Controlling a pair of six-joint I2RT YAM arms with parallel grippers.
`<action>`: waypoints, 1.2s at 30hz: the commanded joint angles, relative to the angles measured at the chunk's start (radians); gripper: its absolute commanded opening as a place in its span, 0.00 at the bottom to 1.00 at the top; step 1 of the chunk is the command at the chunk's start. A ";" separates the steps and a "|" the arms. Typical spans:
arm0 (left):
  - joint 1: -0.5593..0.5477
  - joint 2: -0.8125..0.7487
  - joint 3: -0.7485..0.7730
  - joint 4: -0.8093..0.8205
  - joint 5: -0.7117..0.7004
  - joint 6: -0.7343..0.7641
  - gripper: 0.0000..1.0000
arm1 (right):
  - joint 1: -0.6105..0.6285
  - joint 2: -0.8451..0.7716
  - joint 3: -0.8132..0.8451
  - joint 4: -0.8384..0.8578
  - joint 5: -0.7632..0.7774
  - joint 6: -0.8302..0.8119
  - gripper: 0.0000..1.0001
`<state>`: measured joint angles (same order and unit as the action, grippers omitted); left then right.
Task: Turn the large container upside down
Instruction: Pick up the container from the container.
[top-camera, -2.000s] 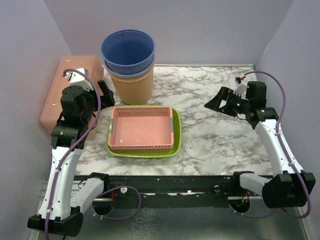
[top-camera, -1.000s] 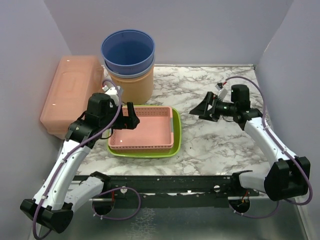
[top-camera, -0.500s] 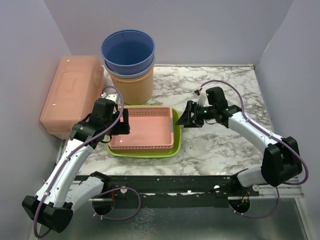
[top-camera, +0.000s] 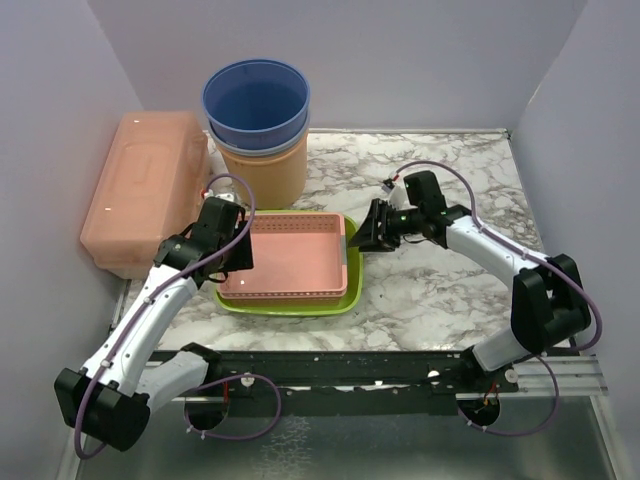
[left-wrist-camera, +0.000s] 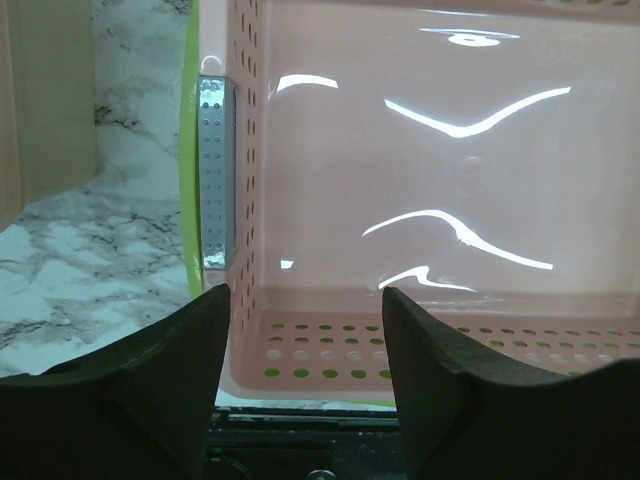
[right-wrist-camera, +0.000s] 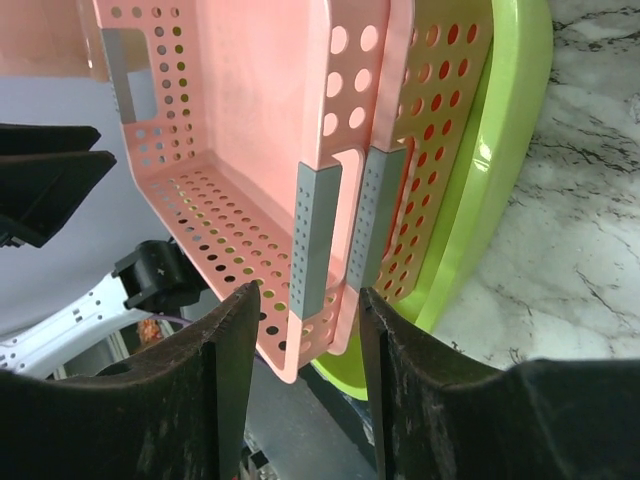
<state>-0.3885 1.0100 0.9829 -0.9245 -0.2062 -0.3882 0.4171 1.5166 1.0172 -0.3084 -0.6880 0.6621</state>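
Note:
The large container, a pink perforated basket (top-camera: 285, 255), sits upright in a green tray (top-camera: 290, 305) at the middle left of the marble table. My left gripper (top-camera: 240, 255) is at its left rim, open. In the left wrist view the left gripper (left-wrist-camera: 300, 320) is above the basket's (left-wrist-camera: 430, 180) near left corner. My right gripper (top-camera: 362, 238) is at the right rim, open. In the right wrist view the right gripper (right-wrist-camera: 305, 310) has the basket's grey handle (right-wrist-camera: 312, 230) between its fingers, with a gap still showing. A second perforated wall (right-wrist-camera: 440, 130) nests just outside the handle.
A blue bucket (top-camera: 257, 100) is stacked in an orange bucket (top-camera: 265, 170) right behind the basket. A pink lidded box (top-camera: 140, 185) lies along the left wall. Purple walls close in the left, back and right sides.
Both arms have swung inward from the table's sides to the basket's left and right rims. Both pairs of jaws have narrowed at the rims.

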 joint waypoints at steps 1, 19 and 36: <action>-0.003 0.004 -0.026 0.048 -0.015 -0.090 0.63 | 0.019 0.038 0.025 0.056 -0.044 0.049 0.48; 0.231 -0.011 -0.053 0.173 -0.016 -0.110 0.59 | 0.035 0.100 0.001 0.156 -0.094 0.144 0.48; 0.272 0.003 -0.207 0.315 0.257 -0.095 0.49 | 0.051 0.157 0.009 0.234 -0.122 0.178 0.46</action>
<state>-0.1188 1.0302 0.7994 -0.6662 -0.0593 -0.5041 0.4530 1.6543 1.0180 -0.1001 -0.7738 0.8566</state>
